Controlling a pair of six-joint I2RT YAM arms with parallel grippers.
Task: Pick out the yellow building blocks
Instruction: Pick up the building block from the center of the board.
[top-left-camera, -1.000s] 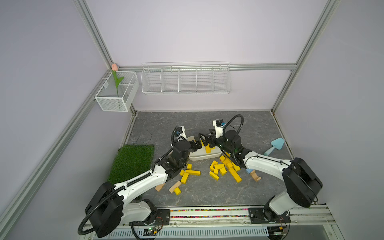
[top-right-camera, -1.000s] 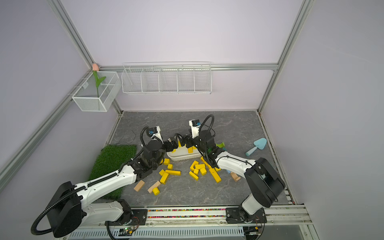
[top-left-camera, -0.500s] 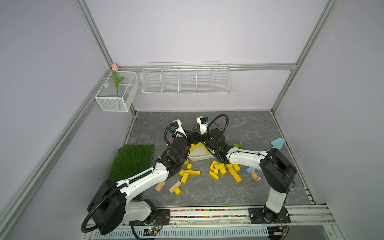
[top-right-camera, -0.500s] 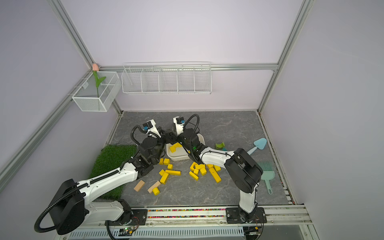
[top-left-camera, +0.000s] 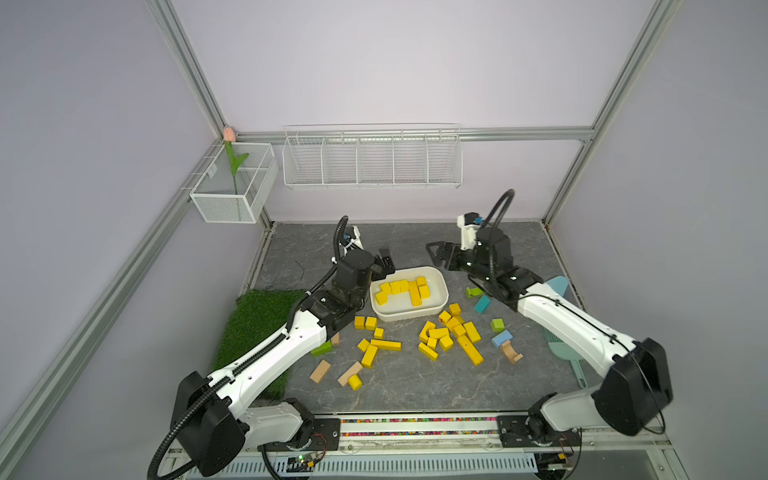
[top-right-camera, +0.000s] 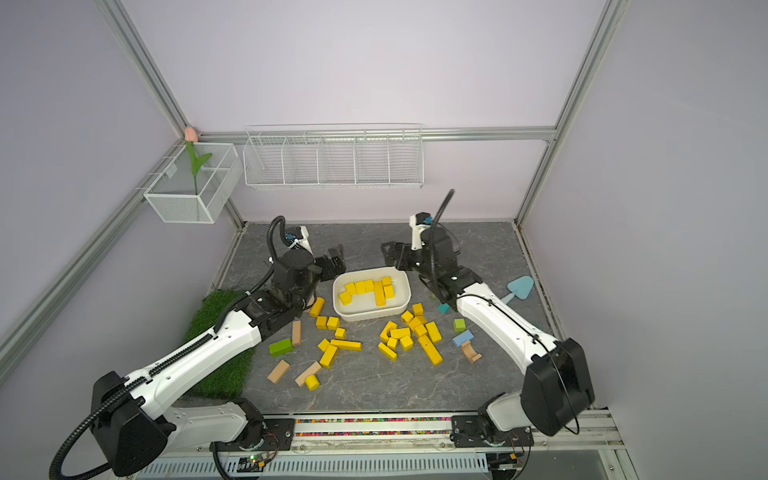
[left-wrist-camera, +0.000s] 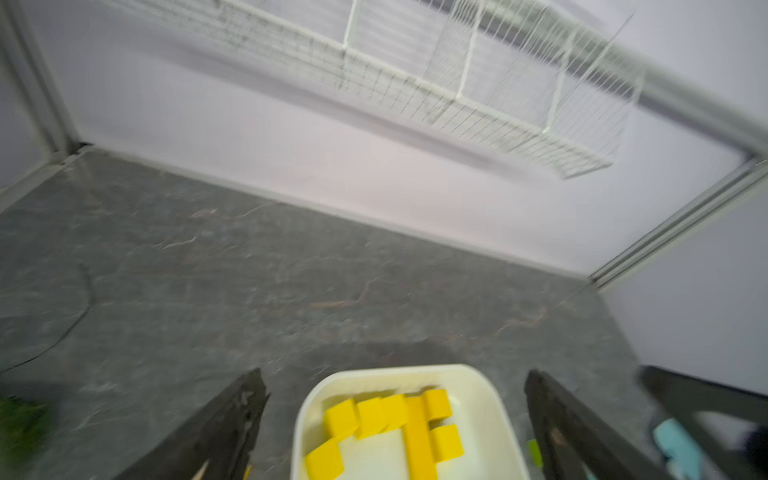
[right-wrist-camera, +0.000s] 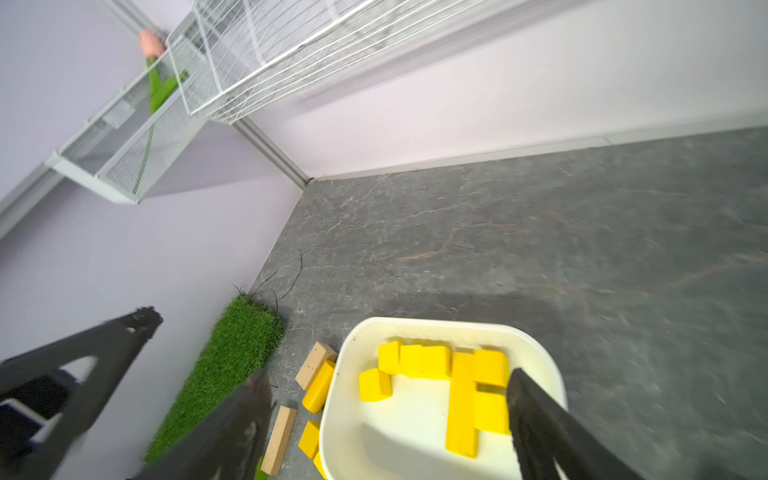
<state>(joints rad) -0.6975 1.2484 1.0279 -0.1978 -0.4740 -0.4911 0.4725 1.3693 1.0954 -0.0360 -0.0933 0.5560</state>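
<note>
Blocks (top-left-camera: 459, 330), glossy yellow cubes and bars, strew the marbled table (top-left-camera: 415, 386); the long bar (top-left-camera: 414, 293) in the tub (top-left-camera: 405, 316) points at the back wall (top-left-camera: 374, 83). Both jaws gape.

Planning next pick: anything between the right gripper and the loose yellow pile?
Only the white tub: its right end lies between the open right gripper, beyond its far corner, and the yellow building blocks piled on its near side. Nothing covers the pile.
</note>
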